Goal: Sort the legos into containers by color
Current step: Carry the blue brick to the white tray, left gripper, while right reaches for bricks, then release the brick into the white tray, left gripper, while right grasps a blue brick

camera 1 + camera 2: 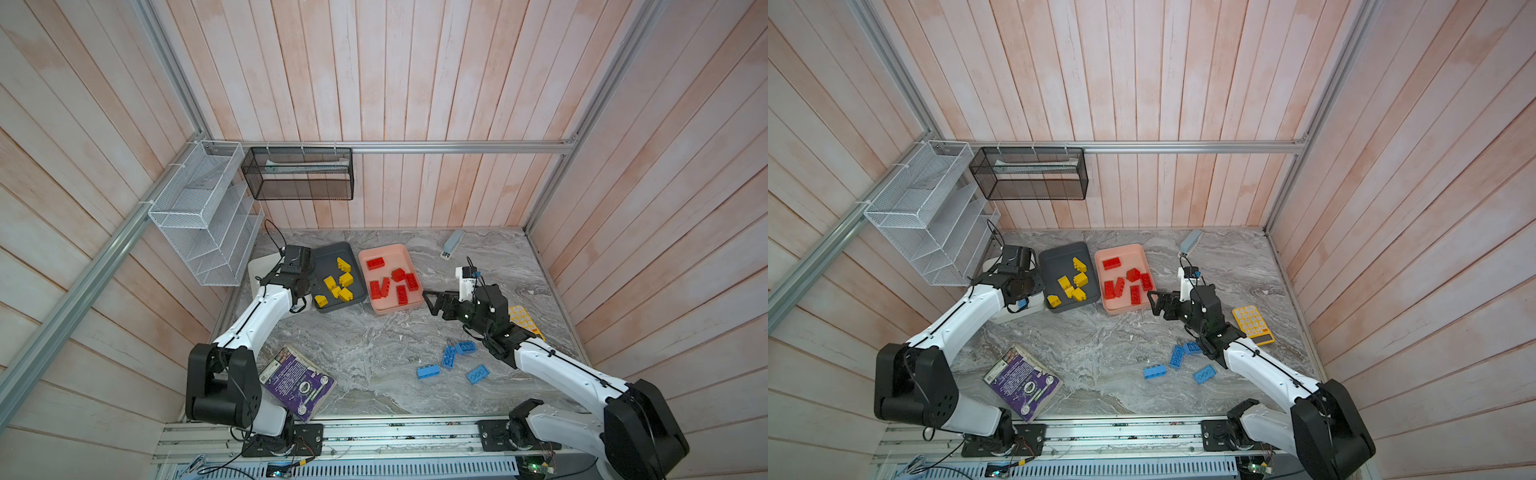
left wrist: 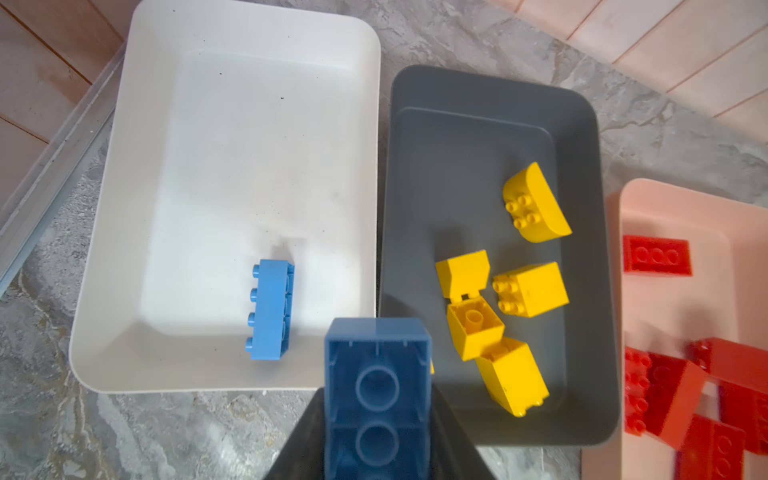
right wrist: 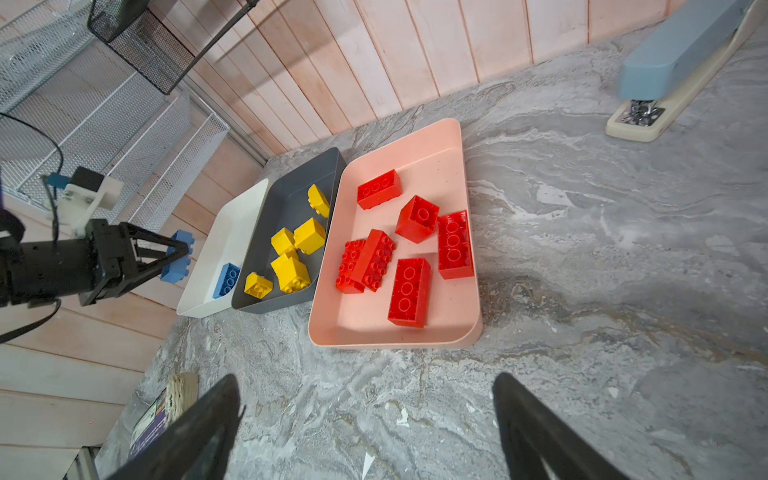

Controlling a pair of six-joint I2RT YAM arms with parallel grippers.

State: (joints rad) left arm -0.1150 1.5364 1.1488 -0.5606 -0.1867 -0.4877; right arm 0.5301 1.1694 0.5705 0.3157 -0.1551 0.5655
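My left gripper is shut on a blue brick, held hollow side toward the camera over the near rims of the white tray and the dark grey tray. One blue brick lies in the white tray. Several yellow bricks lie in the grey tray. Several red bricks lie in the pink tray. My right gripper stands open and empty over bare table, beside the pink tray's near right corner. Several blue bricks lie loose on the table near the right arm.
A yellow calculator lies right of the right arm. A stapler sits at the back. A purple book lies front left. A white wire basket and a black mesh basket hang on the walls.
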